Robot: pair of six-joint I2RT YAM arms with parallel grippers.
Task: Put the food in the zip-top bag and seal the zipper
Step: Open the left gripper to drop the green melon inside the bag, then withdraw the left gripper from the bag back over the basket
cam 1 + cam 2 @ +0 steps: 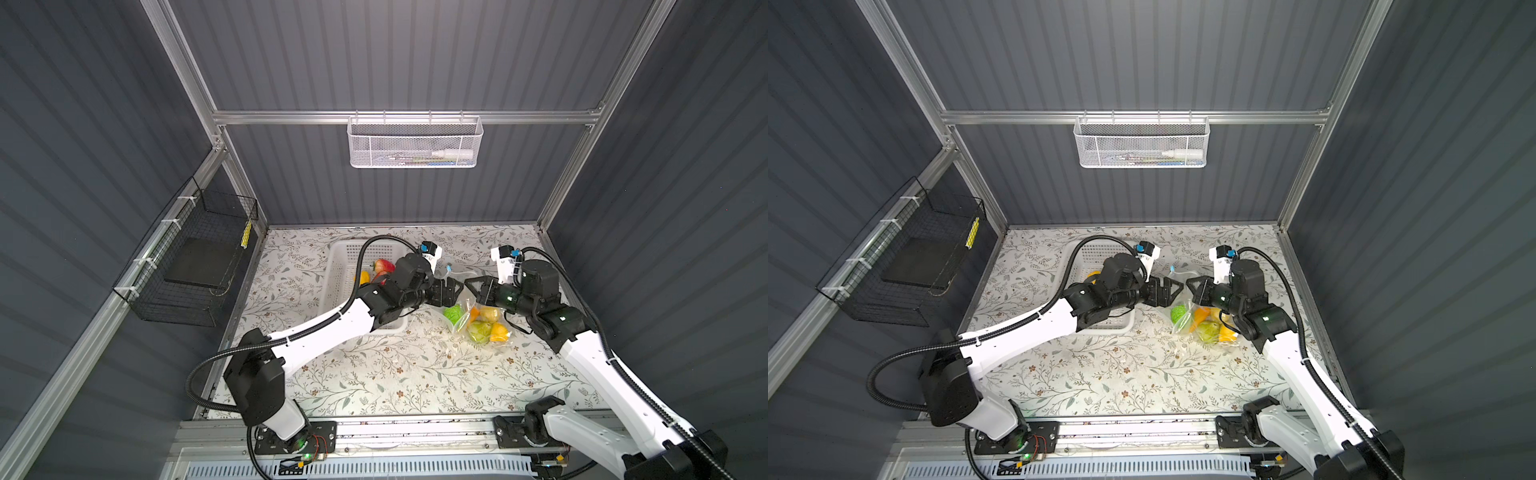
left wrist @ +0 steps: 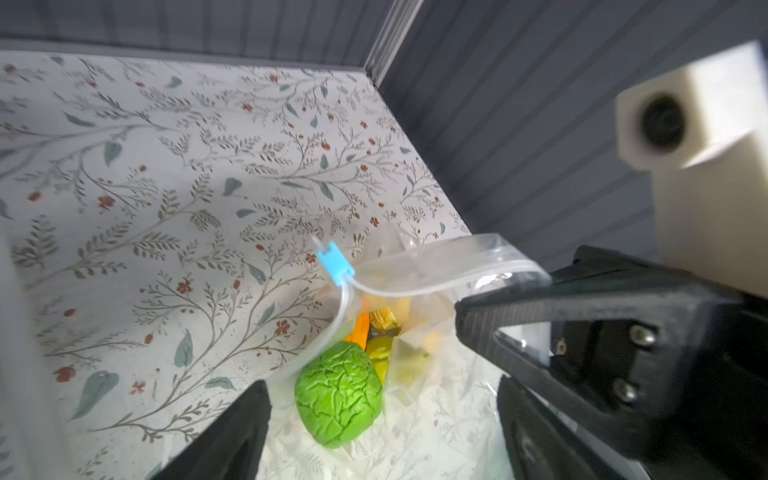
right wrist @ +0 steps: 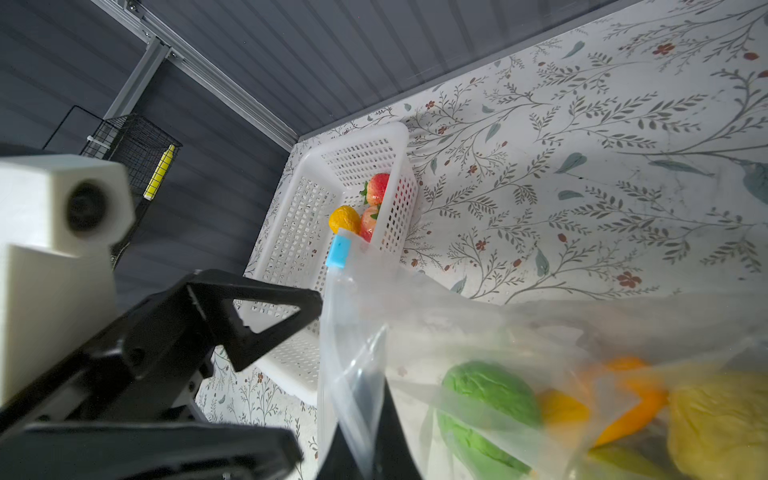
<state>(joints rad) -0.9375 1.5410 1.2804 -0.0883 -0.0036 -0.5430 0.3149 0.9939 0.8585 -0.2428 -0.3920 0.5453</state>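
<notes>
The zip-top bag (image 1: 482, 328) lies right of centre with its mouth held up and open. Inside it are a round green fruit (image 2: 338, 399) and several yellow, orange and green pieces of food (image 1: 488, 322). The zipper (image 2: 415, 286) is unsealed, and its light-blue slider (image 2: 334, 264) sits at one end of the mouth. My left gripper (image 2: 380, 399) hangs open over the mouth, empty, right above the green fruit. My right gripper (image 3: 365, 453) is shut on the bag's mouth edge. Two strawberries (image 3: 378, 187) and a lemon (image 3: 344, 219) remain in the white basket (image 3: 299, 232).
The white basket (image 1: 338, 286) stands under my left arm, left of the bag. A black wire basket (image 1: 187, 266) hangs on the left wall and a white mesh basket (image 1: 415, 143) on the back wall. The two grippers nearly touch tip to tip.
</notes>
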